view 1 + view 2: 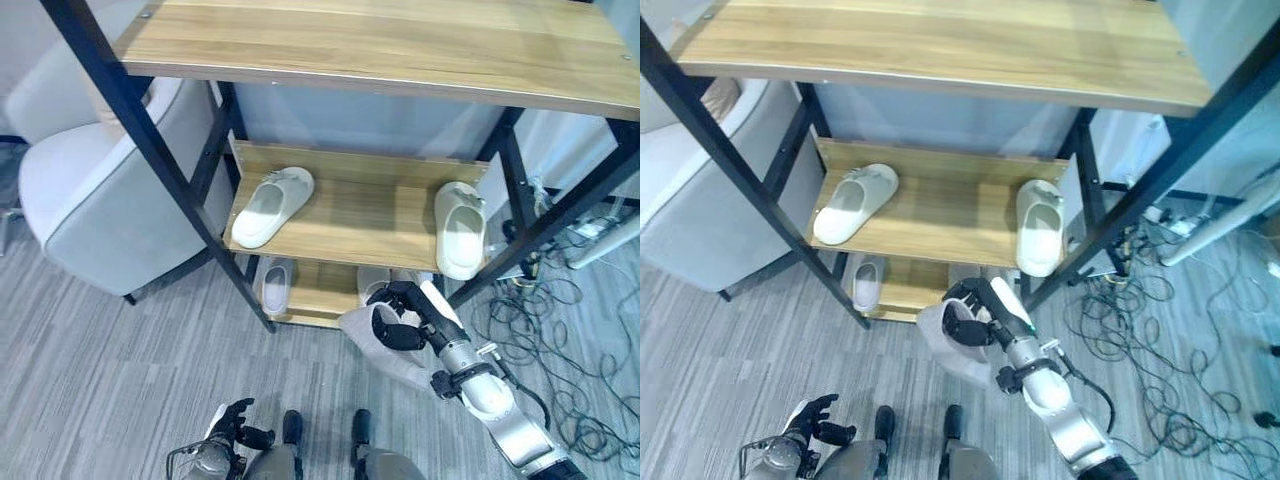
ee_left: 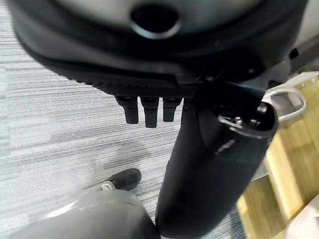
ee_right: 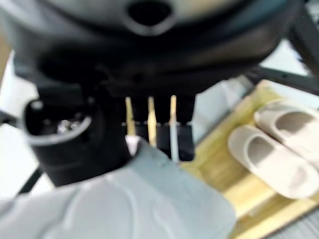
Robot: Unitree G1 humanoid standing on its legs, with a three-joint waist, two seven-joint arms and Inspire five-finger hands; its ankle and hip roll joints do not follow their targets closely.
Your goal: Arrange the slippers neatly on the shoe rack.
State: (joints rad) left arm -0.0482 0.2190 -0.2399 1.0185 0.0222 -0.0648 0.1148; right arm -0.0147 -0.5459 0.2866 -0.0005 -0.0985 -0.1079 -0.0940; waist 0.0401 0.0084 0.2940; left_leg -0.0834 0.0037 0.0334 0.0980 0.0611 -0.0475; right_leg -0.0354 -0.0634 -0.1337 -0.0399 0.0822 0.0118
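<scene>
Your shoe rack point(image 1: 330, 205) carries two white slippers on its middle shelf: the left slipper point(image 1: 272, 206) lies at about 9 o'clock, angled with its toe toward the back, and the right slipper point(image 1: 460, 229) at 3 o'clock, its front end hanging just over the shelf's front edge. Between them the shelf is bare wood with open room. On the bottom shelf you can see another white slipper point(image 1: 276, 283) at the left, and the right wrist view shows a pair of pale slippers point(image 3: 276, 149) side by side on a wooden board. Your right hand point(image 1: 402, 315) is at 6 o'clock, just in front of the lower shelf, its fingers curled round a grey slipper point(image 1: 385, 350). Your left hand point(image 1: 235, 425) hangs low at 7 o'clock over the grey floor point(image 1: 100, 370), fingers spread and holding nothing. An armchair point(image 1: 95, 190) stands just beside the rack's left post, and loose cables point(image 1: 560, 330) crowd the floor at 4 o'clock.
</scene>
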